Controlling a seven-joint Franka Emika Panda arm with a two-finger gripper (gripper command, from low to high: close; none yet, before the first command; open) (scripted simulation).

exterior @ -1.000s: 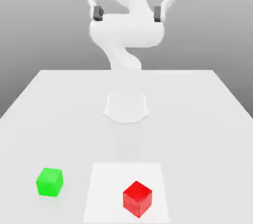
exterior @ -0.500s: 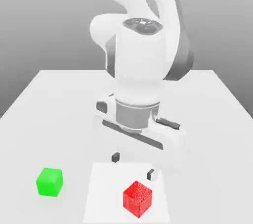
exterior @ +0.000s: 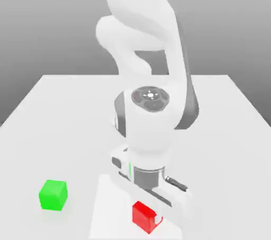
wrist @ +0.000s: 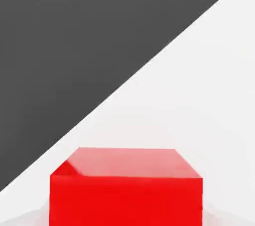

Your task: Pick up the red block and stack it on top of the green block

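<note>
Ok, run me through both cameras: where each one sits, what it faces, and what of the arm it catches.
Exterior view: off the arm, raised above the near table edge, facing the arm's front; the arm bends down over the red block, with the green block toward the exterior view's left.
Hand view: mounted on the hand, looking close at the red block on the table; only the gripper's fingers faintly visible at the bottom edge, on both sides of the block.
Shared: the red block and the table.
</note>
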